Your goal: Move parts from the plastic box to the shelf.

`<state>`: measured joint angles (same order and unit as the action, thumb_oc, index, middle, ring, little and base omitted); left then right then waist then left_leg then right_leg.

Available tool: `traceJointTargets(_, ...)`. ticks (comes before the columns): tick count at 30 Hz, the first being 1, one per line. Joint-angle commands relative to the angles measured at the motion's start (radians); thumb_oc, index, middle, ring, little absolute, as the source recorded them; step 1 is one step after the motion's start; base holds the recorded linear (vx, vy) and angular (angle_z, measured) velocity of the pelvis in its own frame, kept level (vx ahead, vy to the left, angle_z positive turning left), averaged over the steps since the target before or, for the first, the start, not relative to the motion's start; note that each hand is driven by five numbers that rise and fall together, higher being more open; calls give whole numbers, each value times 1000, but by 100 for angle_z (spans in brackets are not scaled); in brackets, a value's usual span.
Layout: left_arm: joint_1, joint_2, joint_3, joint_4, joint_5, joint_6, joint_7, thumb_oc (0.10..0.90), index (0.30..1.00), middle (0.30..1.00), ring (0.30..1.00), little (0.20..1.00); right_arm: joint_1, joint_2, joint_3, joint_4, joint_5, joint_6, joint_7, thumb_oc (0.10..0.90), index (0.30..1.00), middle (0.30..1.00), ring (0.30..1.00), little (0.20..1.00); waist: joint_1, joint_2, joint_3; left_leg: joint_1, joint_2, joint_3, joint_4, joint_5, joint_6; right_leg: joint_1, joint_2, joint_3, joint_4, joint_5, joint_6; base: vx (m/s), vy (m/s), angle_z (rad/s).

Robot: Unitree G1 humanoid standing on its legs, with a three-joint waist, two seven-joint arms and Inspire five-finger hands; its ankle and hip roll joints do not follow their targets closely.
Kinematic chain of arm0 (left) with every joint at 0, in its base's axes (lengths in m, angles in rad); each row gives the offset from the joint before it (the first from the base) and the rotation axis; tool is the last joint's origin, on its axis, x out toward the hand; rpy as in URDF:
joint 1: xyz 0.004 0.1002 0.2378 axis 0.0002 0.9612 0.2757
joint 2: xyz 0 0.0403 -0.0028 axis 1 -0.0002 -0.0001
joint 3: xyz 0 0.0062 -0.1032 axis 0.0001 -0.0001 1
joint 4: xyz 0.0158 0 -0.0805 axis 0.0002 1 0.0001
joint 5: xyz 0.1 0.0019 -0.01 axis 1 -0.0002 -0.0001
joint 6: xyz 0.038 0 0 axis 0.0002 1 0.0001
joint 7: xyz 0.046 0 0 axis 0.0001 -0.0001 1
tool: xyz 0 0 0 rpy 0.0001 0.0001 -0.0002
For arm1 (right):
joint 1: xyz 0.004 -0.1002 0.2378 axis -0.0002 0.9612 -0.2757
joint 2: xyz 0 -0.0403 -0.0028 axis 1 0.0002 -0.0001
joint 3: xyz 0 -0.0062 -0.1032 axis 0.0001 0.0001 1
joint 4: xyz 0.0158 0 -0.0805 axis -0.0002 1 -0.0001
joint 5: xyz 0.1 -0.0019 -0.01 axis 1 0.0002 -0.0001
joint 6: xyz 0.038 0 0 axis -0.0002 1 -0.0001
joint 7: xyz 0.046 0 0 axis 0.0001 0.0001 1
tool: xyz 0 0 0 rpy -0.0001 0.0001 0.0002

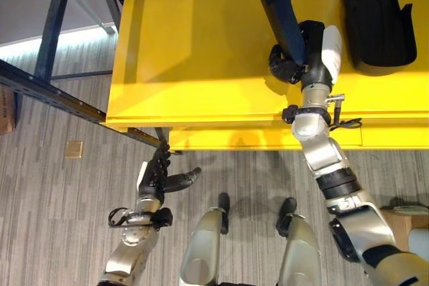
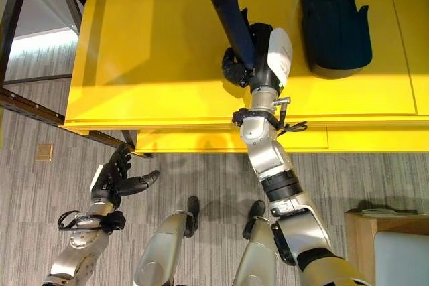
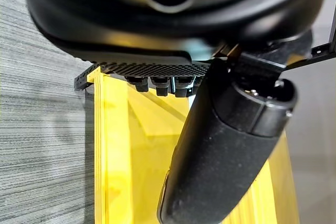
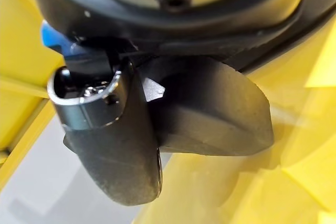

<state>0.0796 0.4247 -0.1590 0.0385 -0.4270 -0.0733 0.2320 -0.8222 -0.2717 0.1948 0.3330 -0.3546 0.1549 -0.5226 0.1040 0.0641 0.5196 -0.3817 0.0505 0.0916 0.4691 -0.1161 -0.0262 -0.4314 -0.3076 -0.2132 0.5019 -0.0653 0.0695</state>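
A long dark part lies slanted over the yellow shelf, and my right hand is shut on its lower end. The right wrist view shows the thumb curled against the dark part. A second, bulky black part rests on the shelf to the right of that hand, apart from it. My left hand hangs low over the carpet in front of the shelf's edge, fingers relaxed and holding nothing; its thumb stands out before the yellow shelf.
A dark steel frame beam runs diagonally at the left, under the shelf's corner. A small brass plate sits in the carpet. A wooden box stands at the lower right.
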Motion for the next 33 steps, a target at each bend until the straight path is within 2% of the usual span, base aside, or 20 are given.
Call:
traceJointTargets(1,19,62,47,-139,17,-104,29,900,1000,1000,1000,1000,-30,7,-21,-14,-27,-19,-5,400,300,300,300,300,-8,-10,0,16,36,-12,-12,-22,-17,59,-75,30,-50,69,86,-28,15,-9)
traceJointTargets(13,3,59,35,-139,32,-111,46,900,1000,1000,1000,1000,30,5,-49,30,-82,14,-52,400,300,300,300,300,-24,-19,0,-28,30,-5,-1,-22,-11,23,-76,36,-71,95,90,-21,15,-2)
traceJointTargets(21,-3,54,35,-130,32,-116,56,900,1000,1000,1000,1000,30,6,-39,47,-76,9,-52,400,300,300,300,300,-23,-20,0,-38,26,-6,-1,-20,-10,19,-77,38,-74,97,90,0,0,0)
traceJointTargets(22,-2,52,35,-127,32,-116,56,900,1000,1000,1000,1000,32,9,-34,46,-73,5,-43,537,492,492,492,492,-22,-22,0,-39,26,-7,0,-20,-11,20,-76,37,-77,98,90,0,0,0)
traceJointTargets(23,-3,51,35,-128,34,-116,55,900,1000,1000,1000,1000,27,12,-23,39,-71,-1,-33,782,835,835,835,835,-21,-22,0,-41,27,-7,1,-20,-11,19,-75,37,-77,98,91,0,0,0)
traceJointTargets(24,-4,50,34,-125,33,-115,55,900,1000,1000,1000,1000,24,20,-15,28,-63,-9,-24,900,1000,1000,1000,1000,-20,-22,0,-41,27,-7,0,-20,-11,19,-75,37,-77,98,91,0,0,0)
traceJointTargets(31,-5,50,42,-132,30,-115,65,900,1000,1000,1000,1000,-17,41,70,-79,-89,-48,48,900,1000,1000,1000,1000,-15,-27,0,-33,29,-4,0,-21,-13,24,-76,36,-75,96,89,0,0,0)
traceJointTargets(33,-6,48,46,-133,29,-112,70,900,1000,1000,1000,1000,-25,72,111,-138,-67,-80,80,900,1000,1000,1000,1000,-14,-31,0,-30,31,-1,0,-21,-13,25,-76,39,-73,93,88,20,8,0)
